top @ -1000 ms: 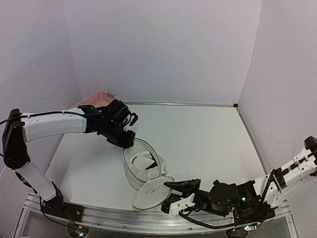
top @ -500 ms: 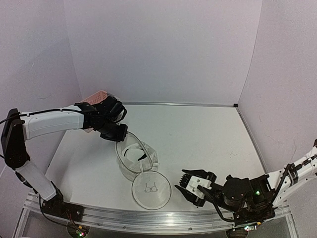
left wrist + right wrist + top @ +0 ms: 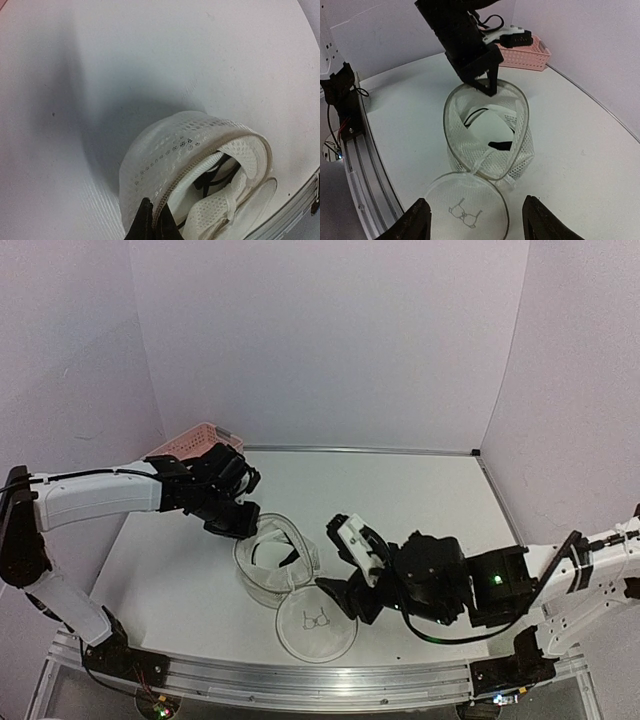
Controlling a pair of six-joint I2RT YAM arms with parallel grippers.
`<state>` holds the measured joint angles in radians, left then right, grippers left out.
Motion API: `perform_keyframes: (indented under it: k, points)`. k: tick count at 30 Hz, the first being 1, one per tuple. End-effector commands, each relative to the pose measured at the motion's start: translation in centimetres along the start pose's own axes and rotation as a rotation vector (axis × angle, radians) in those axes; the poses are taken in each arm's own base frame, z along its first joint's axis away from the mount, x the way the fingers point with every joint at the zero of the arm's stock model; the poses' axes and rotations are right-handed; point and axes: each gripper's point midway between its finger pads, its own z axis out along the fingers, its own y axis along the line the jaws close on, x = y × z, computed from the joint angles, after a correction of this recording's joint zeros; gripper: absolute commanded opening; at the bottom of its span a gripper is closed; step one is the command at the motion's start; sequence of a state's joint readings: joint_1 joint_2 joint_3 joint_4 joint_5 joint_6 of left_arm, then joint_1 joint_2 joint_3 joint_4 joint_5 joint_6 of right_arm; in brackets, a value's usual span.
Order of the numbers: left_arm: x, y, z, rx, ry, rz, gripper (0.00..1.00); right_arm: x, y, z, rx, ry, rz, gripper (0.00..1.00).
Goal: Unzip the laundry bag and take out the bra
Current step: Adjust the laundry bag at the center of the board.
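The laundry bag stands unzipped on the table. Its round lid, with the black logo, lies flat in front of it. The bra, white with dark straps, lies inside the bag and also shows in the left wrist view. My left gripper is shut on the bag's zip rim at the far left side; its fingertips pinch the zip. My right gripper is open and empty, just right of the bag, with its fingers spread either side of the lid.
A pink slotted basket stands at the far left against the wall; it also shows in the right wrist view. The table's front rail runs close below the lid. Walls close off the back and sides.
My right gripper has let go of the lid, risen from the front edge and moved back toward the bag. The lid dropped flat. My left gripper has kept hold of the rim.
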<state>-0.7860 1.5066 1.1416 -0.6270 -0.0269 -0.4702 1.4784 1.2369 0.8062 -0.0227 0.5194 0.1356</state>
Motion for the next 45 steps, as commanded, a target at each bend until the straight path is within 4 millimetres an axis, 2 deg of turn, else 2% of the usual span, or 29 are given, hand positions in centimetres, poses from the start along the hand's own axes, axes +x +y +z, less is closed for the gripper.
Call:
perform_keyframes:
  k: [1, 7, 11, 16, 22, 26, 34, 38, 45]
  points:
    - [1.2, -2.9, -1.1, 0.097, 0.009, 0.035, 0.00, -1.2, 1.8, 1.9, -0.126, 0.081, 0.106, 0.60]
    - [2.2, -4.5, -1.7, 0.144, 0.010, 0.030, 0.00, -1.6, 3.4, 6.2, -0.234, 0.162, 0.236, 0.54]
    - [2.8, -6.4, -2.2, 0.237, 0.007, 0.011, 0.00, -0.5, 3.6, 8.8, -0.223, 0.217, 0.300, 0.54]
    - [2.9, -7.9, -3.0, 0.323, -0.019, -0.024, 0.00, 2.3, 1.5, 11.5, -0.124, 0.278, 0.392, 0.55]
    - [3.4, -9.1, -3.5, 0.387, -0.039, -0.069, 0.00, 3.2, 0.0, 12.9, -0.080, 0.273, 0.475, 0.56]
    - [3.4, -8.6, -3.6, 0.375, -0.062, -0.085, 0.00, 3.3, -1.0, 14.0, -0.041, 0.268, 0.541, 0.58]
    - [3.3, -5.4, -2.6, 0.224, -0.123, -0.119, 0.00, 2.5, -0.2, 16.1, -0.056, 0.249, 0.606, 0.62]
    - [4.1, -4.1, -1.6, 0.160, -0.111, -0.123, 0.00, 2.2, -0.2, 16.8, -0.047, 0.243, 0.621, 0.64]
    - [5.1, -2.8, -0.4, 0.106, -0.091, -0.122, 0.00, 3.0, -1.1, 18.2, 0.021, 0.240, 0.659, 0.67]
